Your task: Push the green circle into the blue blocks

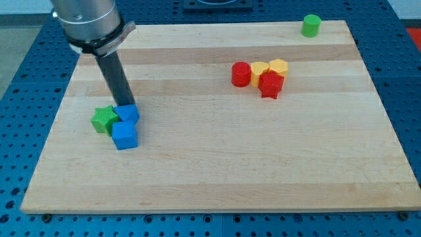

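The green circle (311, 25) stands at the view's top right corner of the wooden board (217, 164). Two blue blocks sit at the view's left: a smaller one (127, 114) and a blue cube (124, 135) just below it, touching. A green star (104, 120) touches them on their left. My tip (123, 104) comes down at the top edge of the smaller blue block, right against it, far from the green circle.
A cluster sits right of the board's middle, toward the top: a red cylinder (241, 74), two yellow blocks (260, 69) (279, 66) and a red star (270, 84). A blue perforated table (20, 59) surrounds the board.
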Robot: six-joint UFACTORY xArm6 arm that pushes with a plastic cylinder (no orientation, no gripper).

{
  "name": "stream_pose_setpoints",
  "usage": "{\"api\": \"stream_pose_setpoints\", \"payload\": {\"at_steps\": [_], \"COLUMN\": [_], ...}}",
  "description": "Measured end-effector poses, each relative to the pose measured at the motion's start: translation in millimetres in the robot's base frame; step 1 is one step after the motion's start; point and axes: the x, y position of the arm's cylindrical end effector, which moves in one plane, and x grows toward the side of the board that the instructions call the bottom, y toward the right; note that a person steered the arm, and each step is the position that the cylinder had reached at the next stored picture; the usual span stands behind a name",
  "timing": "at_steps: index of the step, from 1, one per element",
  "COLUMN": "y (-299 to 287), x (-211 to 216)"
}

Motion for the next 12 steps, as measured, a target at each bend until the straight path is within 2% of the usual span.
{"api": "stream_pose_setpoints", "payload": {"at_steps": [1, 3, 4, 5, 6, 7, 8, 9, 10, 11, 12], "y": [33, 145, 254, 347, 444, 491, 465, 407, 305, 271, 280], "x": [-41, -134, -140, -98, -121, -202, -231, -230, -230, -228, -230]}}
